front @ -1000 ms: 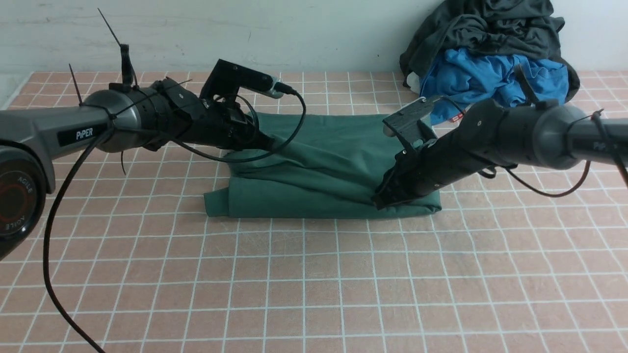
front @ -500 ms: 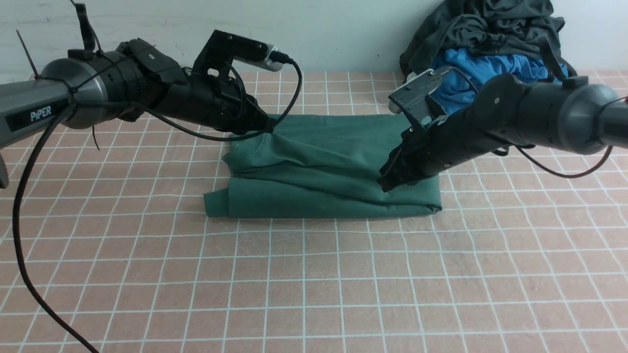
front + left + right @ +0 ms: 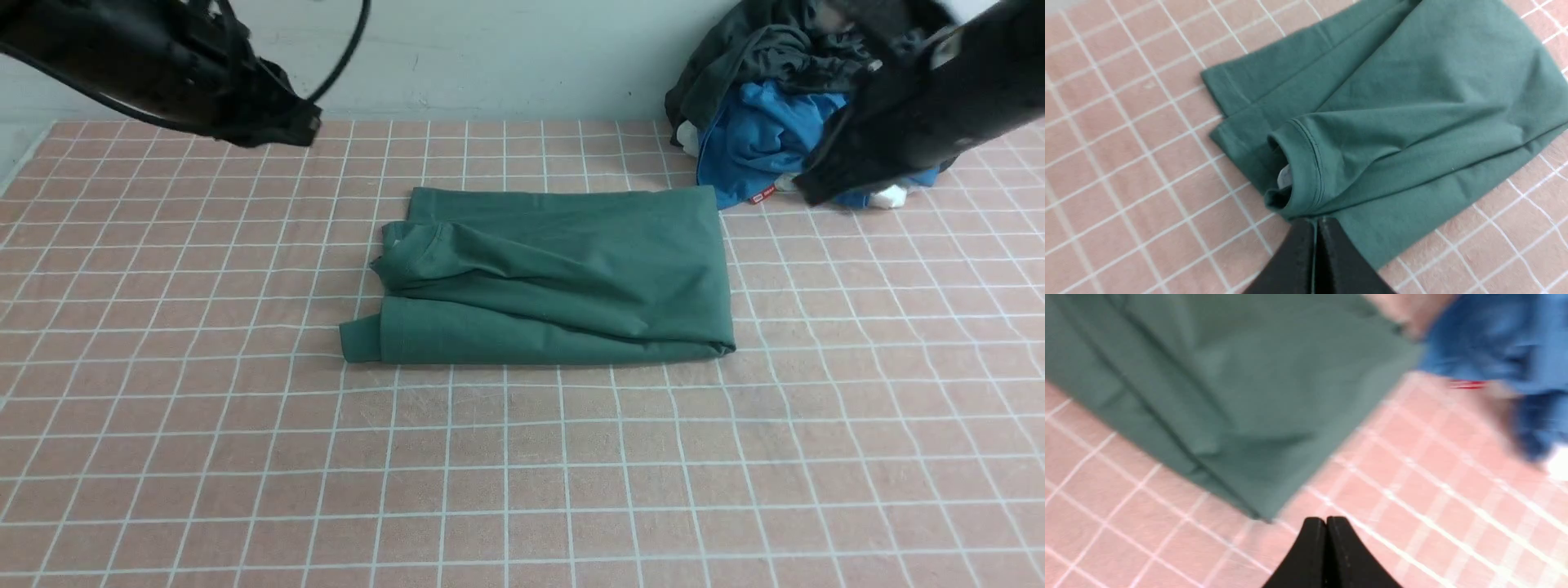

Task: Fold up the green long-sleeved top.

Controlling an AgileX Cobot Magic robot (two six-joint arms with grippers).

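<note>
both arms point(image 3: 163, 65) cut off by frame edge; right wrist view motion-blurred

Evenly and softly lit, bright, with no glare and only faint shadow under the green long-sleeved top point(image 3: 555, 278); sharp in front and left wrist views, heavily motion-blurred in the right wrist view, smeared also on both arms at the front view's upper corners

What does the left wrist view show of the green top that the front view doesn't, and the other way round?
Only the left wrist view: the collar close up, a pale label inside it, and the left gripper shut and empty.
Only the front view: the whole folded green top, both arms raised clear of it, and the blue and dark clothes pile by the wall.
Both: the top lying on the pink gridded table.
</note>
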